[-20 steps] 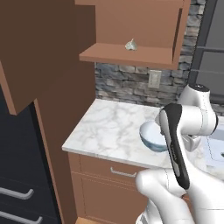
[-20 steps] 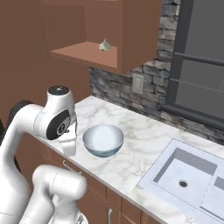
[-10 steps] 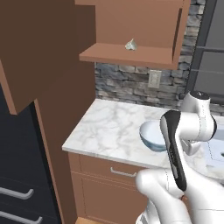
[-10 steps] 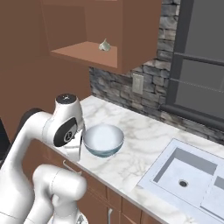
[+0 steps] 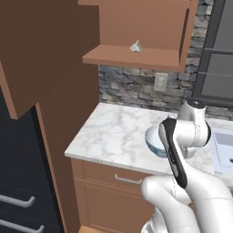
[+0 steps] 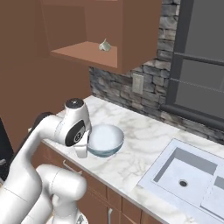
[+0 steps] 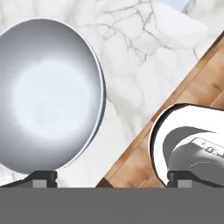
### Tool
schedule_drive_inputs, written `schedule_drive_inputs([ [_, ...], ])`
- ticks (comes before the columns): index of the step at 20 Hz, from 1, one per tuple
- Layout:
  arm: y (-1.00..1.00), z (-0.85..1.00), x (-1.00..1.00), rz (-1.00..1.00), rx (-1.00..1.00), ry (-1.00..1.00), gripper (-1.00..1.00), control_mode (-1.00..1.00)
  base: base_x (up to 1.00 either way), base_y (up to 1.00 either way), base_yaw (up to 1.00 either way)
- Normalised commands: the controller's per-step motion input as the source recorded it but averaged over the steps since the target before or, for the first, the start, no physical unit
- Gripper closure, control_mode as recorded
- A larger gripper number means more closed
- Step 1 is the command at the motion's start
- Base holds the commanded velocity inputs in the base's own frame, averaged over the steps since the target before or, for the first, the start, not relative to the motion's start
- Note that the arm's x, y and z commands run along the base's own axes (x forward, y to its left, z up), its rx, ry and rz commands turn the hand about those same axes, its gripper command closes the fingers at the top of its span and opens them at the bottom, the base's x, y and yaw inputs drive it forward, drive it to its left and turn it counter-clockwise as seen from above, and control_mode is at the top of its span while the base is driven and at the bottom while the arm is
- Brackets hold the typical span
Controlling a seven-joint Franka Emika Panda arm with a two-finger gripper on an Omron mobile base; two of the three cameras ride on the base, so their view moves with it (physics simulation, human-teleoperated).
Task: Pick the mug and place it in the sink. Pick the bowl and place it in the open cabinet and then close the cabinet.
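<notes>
At the centre of the right base view, the light blue-grey bowl (image 6: 104, 139) rests upright on the marble counter (image 6: 144, 139), just beside the wrist of the white arm; in the left base view it lies at centre right (image 5: 154, 139), partly hidden behind the arm. The hand view looks straight down: the bowl fills its left half (image 7: 46, 94), and the gripper (image 7: 111, 178) hangs with its fingers spread wide, one fingertip (image 7: 41, 178) at the bowl's near rim, the other fingertip (image 7: 181, 178) beyond the counter edge; nothing is pinched. The pale double-basin sink (image 6: 164, 161) occupies the lower right of the right base view; no mug shows in the basin seen there, so the mug step cannot be judged. The wall cabinet (image 6: 83, 51), upper left, stands open, a small pale lump (image 6: 104, 45) on its shelf. Remaining, by this evidence: grasping the bowl, shelving it, shutting the door.
</notes>
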Motion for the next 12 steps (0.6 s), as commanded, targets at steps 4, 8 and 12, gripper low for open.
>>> schedule_drive_inputs([
  [4,-0.18,-0.40,0.21,0.00,0.00,0.00,-1.00,-1.00,0.00,0.00,0.00],
  [8,-0.35,-0.42,0.01,0.00,0.01,0.01,-1.00,-1.00,0.00,0.00,0.00],
  [12,-0.27,-0.37,0.16,0.00,0.02,0.06,-1.00,-1.00,0.00,0.00,0.00],
])
